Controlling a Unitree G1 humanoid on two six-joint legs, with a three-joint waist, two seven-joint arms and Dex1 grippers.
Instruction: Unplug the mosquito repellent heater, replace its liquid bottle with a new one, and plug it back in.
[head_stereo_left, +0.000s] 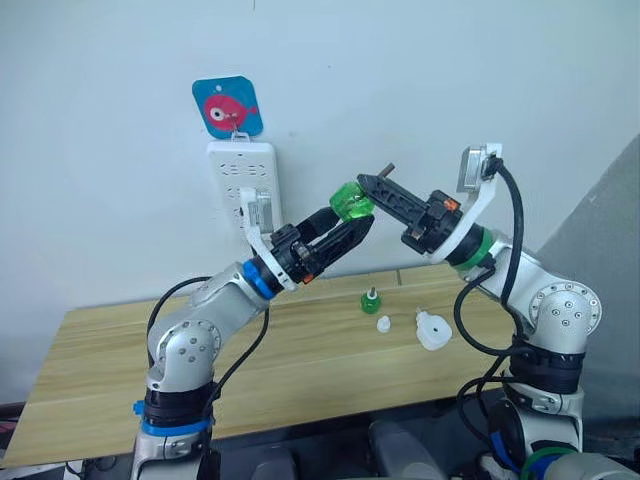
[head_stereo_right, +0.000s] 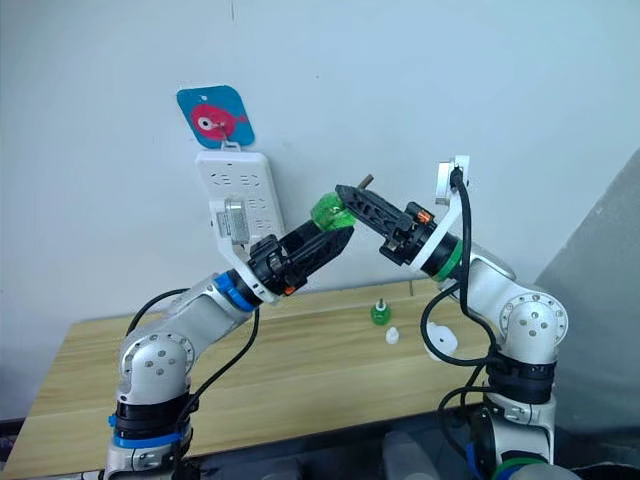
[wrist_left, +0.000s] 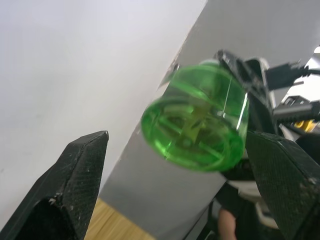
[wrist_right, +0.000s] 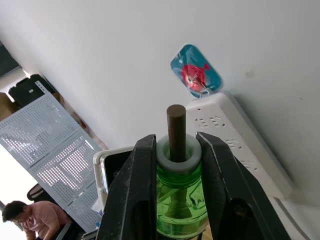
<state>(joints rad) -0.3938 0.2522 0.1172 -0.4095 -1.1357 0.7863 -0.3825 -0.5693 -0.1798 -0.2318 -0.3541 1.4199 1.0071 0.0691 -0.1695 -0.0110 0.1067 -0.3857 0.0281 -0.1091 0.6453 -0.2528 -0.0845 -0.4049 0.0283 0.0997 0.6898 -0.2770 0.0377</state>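
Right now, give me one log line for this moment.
right gripper: shut on translucent green liquid bottle, dark wick up | left gripper: open below bottle | white round heater: on wooden table, unplugged

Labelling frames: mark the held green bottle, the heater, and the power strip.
green bottle (wrist_right: 178, 200): right wrist view, body.
heater (head_stereo_left: 434, 330): left eye view, white body.
power strip (head_stereo_left: 243, 175): left eye view, face.

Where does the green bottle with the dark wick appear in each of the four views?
Left eye view: green bottle at centre, between both hands.
Right eye view: centre, same place.
Left wrist view: upper right, base toward camera.
Right wrist view: bottom centre, clamped by the right hand.
Shared landmark: the fish sticker.
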